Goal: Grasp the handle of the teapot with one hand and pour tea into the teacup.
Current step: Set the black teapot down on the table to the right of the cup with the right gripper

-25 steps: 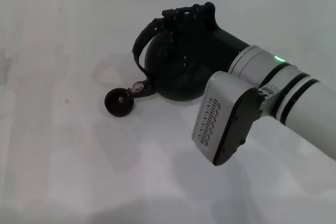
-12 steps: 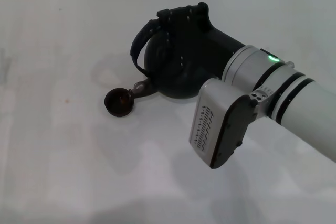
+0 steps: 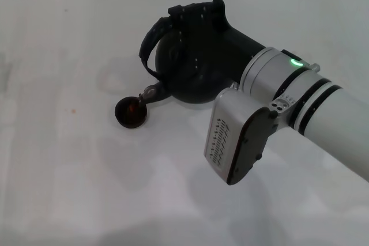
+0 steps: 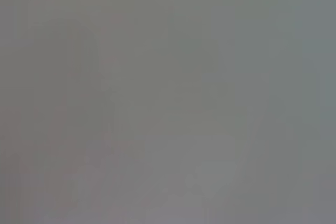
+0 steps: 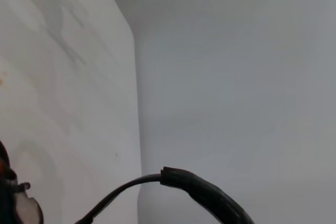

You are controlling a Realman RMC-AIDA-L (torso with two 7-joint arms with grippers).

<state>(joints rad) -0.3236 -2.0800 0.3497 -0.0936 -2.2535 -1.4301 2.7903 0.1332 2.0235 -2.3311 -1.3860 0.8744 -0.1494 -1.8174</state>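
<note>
Clamped on the handle, the right gripper is tipping the teapot further than 1 second ago, so its spout is now hanging over the teacup on the tabletop and tea is reaching it.

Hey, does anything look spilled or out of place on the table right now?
No spill shows. The teapot is tilted in the right tool, as pouring needs, its spout over the teacup. The table looks dry.
</note>
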